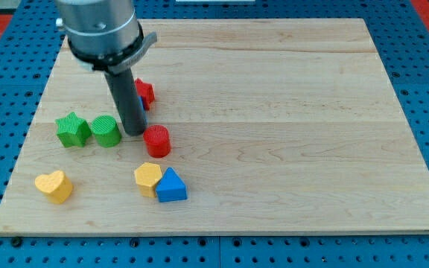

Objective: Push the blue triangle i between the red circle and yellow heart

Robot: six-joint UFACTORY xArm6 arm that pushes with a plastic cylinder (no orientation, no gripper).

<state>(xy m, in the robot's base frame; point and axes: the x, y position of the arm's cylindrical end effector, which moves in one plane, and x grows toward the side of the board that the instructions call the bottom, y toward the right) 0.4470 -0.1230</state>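
There is no claw on this arm, so nothing is being held: my tip point(135, 133) is resting on the board in the left-centre of the frame, just beside the green cylinder point(106, 131) on its left and the red circle point(156, 141) on its lower right. The blue triangle point(171, 186) is sitting lower down, near the bottom centre-left, touching a yellow hexagon-like block point(148, 178) on its left. The yellow heart point(54, 186) is lying well apart at the lower left. The risk I am seeing is that the yellow hexagon is standing between the triangle and the gap; pushing the triangle leftward is likely dragging that block along into the gap. Coming round to the triangle's right, my tip is also likely to be clipping the red circle and shifting one landmark. A green star point(72, 129) and a red block point(144, 93), partly hidden behind the rod with a sliver of blue beside it, are crowding the upper left.
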